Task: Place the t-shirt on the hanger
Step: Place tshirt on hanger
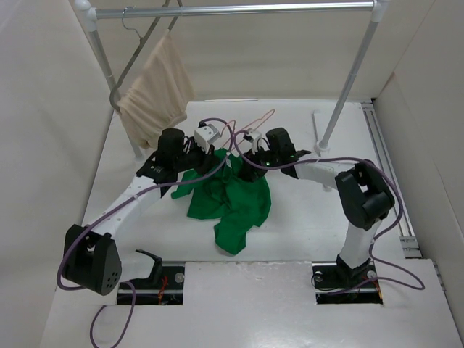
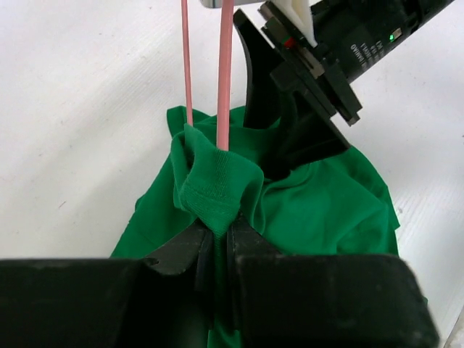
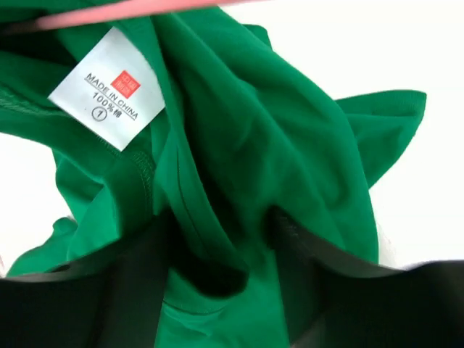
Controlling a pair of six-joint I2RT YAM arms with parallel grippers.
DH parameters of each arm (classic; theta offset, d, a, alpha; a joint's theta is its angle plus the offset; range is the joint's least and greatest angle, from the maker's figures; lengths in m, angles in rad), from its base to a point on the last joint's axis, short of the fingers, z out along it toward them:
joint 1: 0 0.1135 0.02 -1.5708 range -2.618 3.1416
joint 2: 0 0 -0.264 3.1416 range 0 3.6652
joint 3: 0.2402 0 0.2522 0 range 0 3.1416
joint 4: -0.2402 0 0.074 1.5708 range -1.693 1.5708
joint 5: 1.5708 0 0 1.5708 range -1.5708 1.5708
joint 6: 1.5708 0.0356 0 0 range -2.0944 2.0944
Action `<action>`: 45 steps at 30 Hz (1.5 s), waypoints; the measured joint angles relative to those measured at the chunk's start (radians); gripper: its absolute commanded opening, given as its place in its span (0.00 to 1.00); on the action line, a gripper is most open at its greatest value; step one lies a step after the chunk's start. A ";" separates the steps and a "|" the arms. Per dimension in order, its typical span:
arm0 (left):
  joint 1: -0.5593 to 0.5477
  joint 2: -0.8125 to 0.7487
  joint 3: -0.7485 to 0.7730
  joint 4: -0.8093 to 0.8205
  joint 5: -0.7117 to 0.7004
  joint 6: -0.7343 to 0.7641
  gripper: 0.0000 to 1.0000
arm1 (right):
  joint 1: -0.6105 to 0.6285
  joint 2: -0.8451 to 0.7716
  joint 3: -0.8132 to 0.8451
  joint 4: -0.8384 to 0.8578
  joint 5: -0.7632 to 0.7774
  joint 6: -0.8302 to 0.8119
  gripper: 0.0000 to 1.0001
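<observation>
The green t-shirt [image 1: 230, 203] lies bunched mid-table. The pink hanger [image 1: 259, 120] lies behind it, its wires running into the cloth. My left gripper [image 1: 211, 162] is at the shirt's back edge. In the left wrist view it [image 2: 216, 233] is shut on a ribbed fold of the t-shirt [image 2: 326, 203], with two hanger wires [image 2: 225, 72] entering that fold. My right gripper [image 1: 251, 170] is just to its right. In the right wrist view its jaws [image 3: 221, 261] stand apart with shirt cloth [image 3: 275, 138] draped between and over them. The white tag [image 3: 109, 87] and a hanger wire [image 3: 123, 11] show above.
A clothes rail [image 1: 239, 10] spans the back on white posts [image 1: 348, 87]. A grey hanger with beige cloth [image 1: 156, 94] hangs at its left. White walls close in both sides. The right gripper's body [image 2: 341, 43] is close in front of the left wrist camera.
</observation>
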 measured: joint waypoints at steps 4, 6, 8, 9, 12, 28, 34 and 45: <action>0.000 -0.010 -0.005 0.001 -0.002 -0.003 0.00 | 0.002 0.023 -0.006 0.026 -0.029 -0.006 0.03; 0.000 -0.013 -0.006 0.001 -0.003 -0.003 0.00 | 0.001 0.022 -0.031 0.036 -0.036 -0.004 0.00; 0.000 -0.015 -0.007 -0.001 0.000 -0.002 0.00 | -0.009 0.012 -0.068 0.043 -0.038 -0.004 0.00; 0.002 -0.018 -0.007 -0.003 0.006 0.004 0.00 | -0.018 -0.003 -0.095 0.051 -0.037 -0.003 0.00; 0.010 -0.022 -0.007 -0.024 0.050 0.029 0.00 | -0.087 -0.102 -0.203 0.051 -0.029 0.012 0.00; -0.014 -0.027 -0.010 -0.194 0.274 0.470 0.00 | -0.501 -0.570 -0.356 -0.157 -0.076 0.047 0.00; -0.026 -0.027 -0.010 -0.219 0.230 0.562 0.00 | -0.547 -0.660 -0.336 -0.311 -0.042 -0.002 0.00; -0.036 -0.048 -0.010 -0.205 0.222 0.615 0.00 | -0.574 -0.661 -0.138 -0.575 0.011 -0.109 0.00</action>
